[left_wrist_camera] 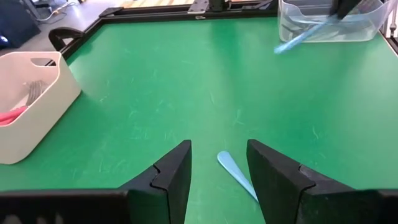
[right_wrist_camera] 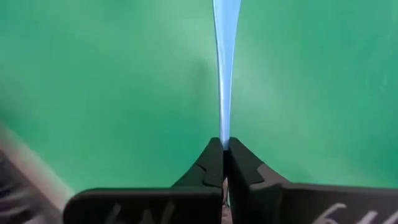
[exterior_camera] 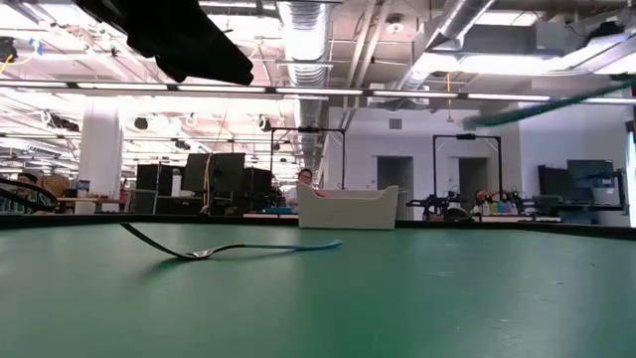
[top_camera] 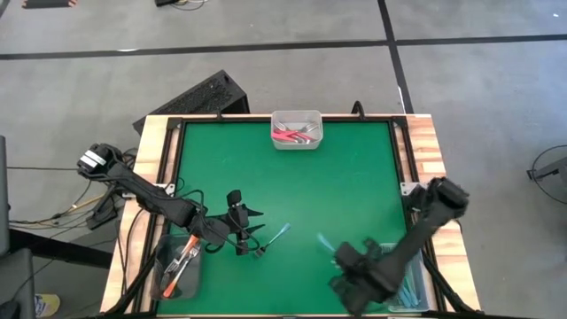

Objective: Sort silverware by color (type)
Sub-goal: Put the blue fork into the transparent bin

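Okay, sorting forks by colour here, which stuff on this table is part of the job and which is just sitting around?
Part of the job:
- teal fork pinched in the right gripper
- teal fork on the mat, under the open left gripper
- pink forks in the far tub
- orange forks

Just lying about:
- black case beyond the table

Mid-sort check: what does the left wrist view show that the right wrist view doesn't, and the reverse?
Only the left wrist view: the left claw open over a blue fork lying on the green mat, the white tub with pink forks, and the clear tub opposite. Only the right wrist view: the right claw shut on a blue fork handle. Both share the mat and that held fork.
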